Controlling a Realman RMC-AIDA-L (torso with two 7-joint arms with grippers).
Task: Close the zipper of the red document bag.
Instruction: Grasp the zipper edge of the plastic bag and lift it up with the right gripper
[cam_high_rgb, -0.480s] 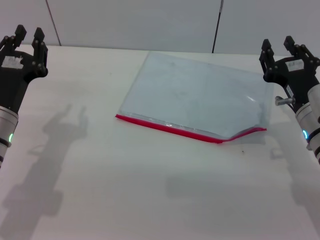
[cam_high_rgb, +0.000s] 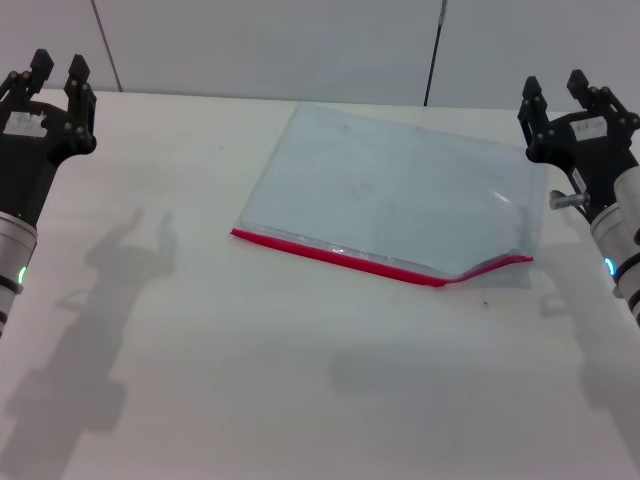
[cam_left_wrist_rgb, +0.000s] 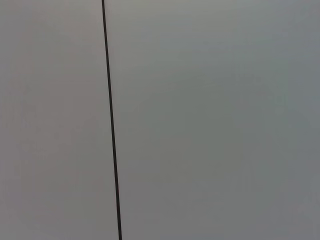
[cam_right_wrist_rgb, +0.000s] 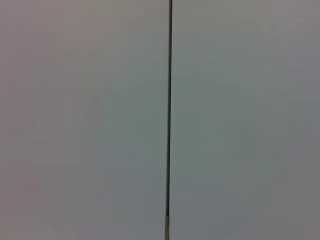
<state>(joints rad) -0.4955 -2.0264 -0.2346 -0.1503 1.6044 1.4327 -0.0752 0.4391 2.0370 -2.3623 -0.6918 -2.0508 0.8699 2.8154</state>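
The red document bag (cam_high_rgb: 395, 190) lies flat on the white table, a pale blue-grey translucent pouch slightly right of centre in the head view. Its zipper (cam_high_rgb: 340, 255) is the red strip along the pouch's near long edge; at the right end the strip lifts and curls upward (cam_high_rgb: 500, 264). No slider can be made out. My left gripper (cam_high_rgb: 55, 72) is raised at the far left, open and holding nothing. My right gripper (cam_high_rgb: 560, 88) is raised at the far right, just beyond the pouch's right corner, open and holding nothing. Both wrist views show only a grey wall.
The white table (cam_high_rgb: 250, 380) spreads wide in front of the pouch. A grey panelled wall (cam_high_rgb: 300, 45) with dark seams stands behind the table's far edge. Shadows of both arms fall on the tabletop.
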